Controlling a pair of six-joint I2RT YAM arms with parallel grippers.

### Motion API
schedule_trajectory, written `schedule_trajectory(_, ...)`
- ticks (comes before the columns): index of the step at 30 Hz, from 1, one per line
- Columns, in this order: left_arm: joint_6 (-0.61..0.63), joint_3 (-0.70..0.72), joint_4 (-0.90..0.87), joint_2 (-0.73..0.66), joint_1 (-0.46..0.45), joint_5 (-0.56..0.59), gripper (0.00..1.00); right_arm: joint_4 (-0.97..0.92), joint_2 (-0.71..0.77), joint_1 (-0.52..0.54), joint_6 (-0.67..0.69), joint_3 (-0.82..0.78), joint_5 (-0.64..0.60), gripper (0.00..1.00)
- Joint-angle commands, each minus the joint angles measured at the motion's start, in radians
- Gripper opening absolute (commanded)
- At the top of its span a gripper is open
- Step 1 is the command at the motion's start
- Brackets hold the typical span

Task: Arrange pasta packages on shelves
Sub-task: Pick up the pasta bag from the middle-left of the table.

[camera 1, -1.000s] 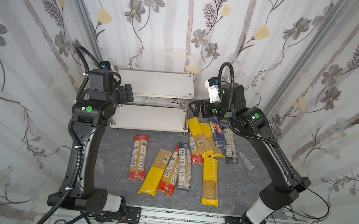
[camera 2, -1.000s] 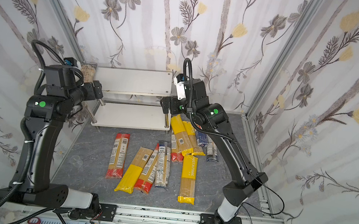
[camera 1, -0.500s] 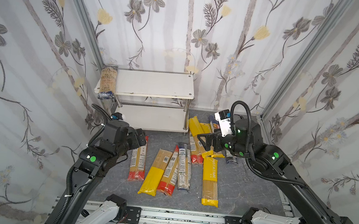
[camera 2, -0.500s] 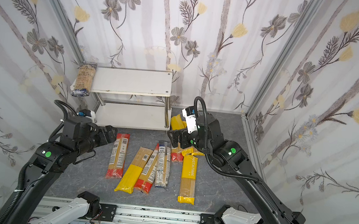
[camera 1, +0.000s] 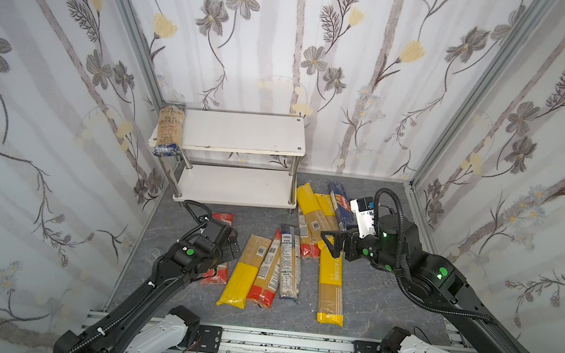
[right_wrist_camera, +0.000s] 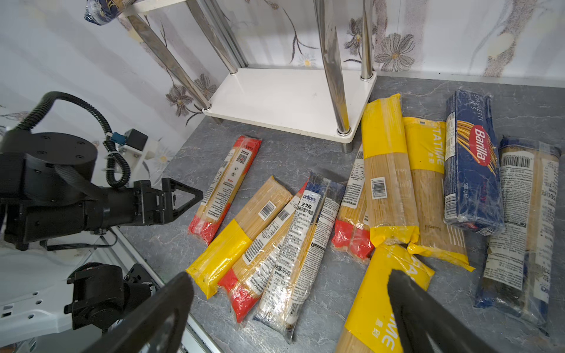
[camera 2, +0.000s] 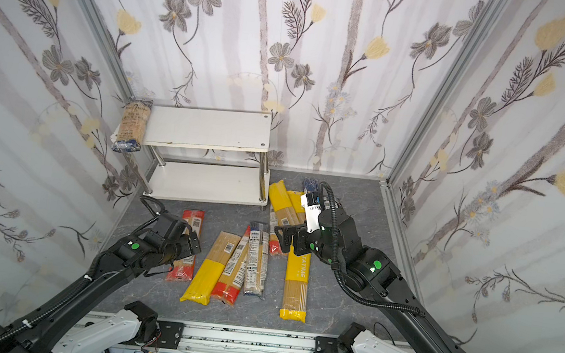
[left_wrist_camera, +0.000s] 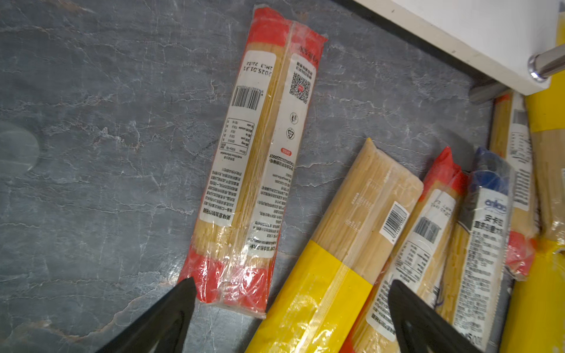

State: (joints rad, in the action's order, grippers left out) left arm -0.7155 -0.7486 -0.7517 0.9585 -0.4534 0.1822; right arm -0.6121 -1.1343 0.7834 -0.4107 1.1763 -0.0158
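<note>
The white two-tier shelves [camera 1: 242,134] stand at the back. One pasta package [camera 1: 170,129] lies across the left end of the top board. Several more pasta packages lie on the grey floor in front. My left gripper [camera 1: 232,247] hovers open over the near end of a red-ended packet [left_wrist_camera: 253,159], beside a yellow-ended one [left_wrist_camera: 351,244]; in the wrist view the left gripper [left_wrist_camera: 292,282] holds nothing. My right gripper [camera 1: 328,243] is open and empty above a long yellow packet [camera 1: 331,279]; its wrist view shows the right gripper [right_wrist_camera: 290,275] over the packet cluster.
A dark blue Barilla packet [right_wrist_camera: 470,159] and a clear blue-ended one [right_wrist_camera: 522,226] lie at the far right near the wall. Floral walls close in three sides. The arms' mounting rail [camera 1: 274,341] runs along the front edge.
Both arms have swung down and forward from the shelves to low over the floor packets. The packet on the top board's left end, hidden behind the left arm a second ago, now shows.
</note>
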Motion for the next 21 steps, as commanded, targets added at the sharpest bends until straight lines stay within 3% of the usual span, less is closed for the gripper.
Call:
schedule_trajectory(1, -0.041, 0.018, 0.099, 0.084, 0.011, 0.049, 1.0, 0.065, -0.027, 0.001, -0.007, 0.003, -0.015, 1.0)
schedule_trajectory(10, -0.022, 0.115, 0.23, 0.226, 0.093, 0.058, 1.0, 0.084, -0.124, -0.02, 0.033, 0.047, 0.013, 1.0)
schedule_trajectory(15, 0.028, 0.133, 0.293, 0.257, 0.18, 0.024, 1.0, 0.094, -0.171, -0.083, 0.054, 0.06, 0.078, 1.0)
schedule_trajectory(21, 0.088, 0.108, 0.337, 0.387, 0.229, -0.011, 1.0, 0.095, -0.223, -0.17, 0.083, 0.093, 0.132, 1.0)
